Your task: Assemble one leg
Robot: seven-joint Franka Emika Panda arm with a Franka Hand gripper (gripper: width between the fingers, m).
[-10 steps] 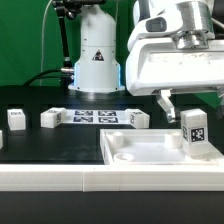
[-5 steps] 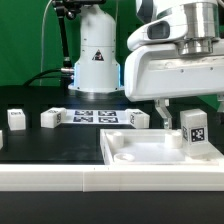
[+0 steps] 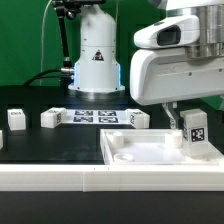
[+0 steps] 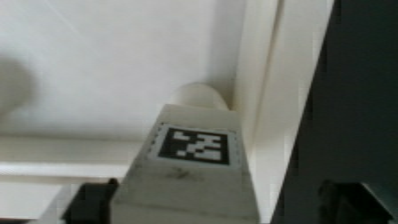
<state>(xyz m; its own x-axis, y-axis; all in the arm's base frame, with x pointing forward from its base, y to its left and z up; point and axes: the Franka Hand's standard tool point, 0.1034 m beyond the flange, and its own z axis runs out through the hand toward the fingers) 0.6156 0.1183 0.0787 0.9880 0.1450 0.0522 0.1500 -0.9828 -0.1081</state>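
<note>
leg [image 3: 193, 131] stands upright at the white panel [image 3: 135, 152] corner on the exterior view's right, tag visible. tool [image 4: 214, 200] straddles it, spread wide, gap on one side only, gripping nothing. Looks like the grasp step. Next: close squarely on the leg, probably to twist it home.

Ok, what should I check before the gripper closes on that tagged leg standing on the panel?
1. The leg stands upright on the white panel: ok.
2. The gripper is open: ok.
3. The leg sits between the fingers in the wrist view: ok.
4. The leg is centred between them: not ok, it sits nearer one finger.
5. The fingers are low enough for a firm hold: cannot tell.
</note>
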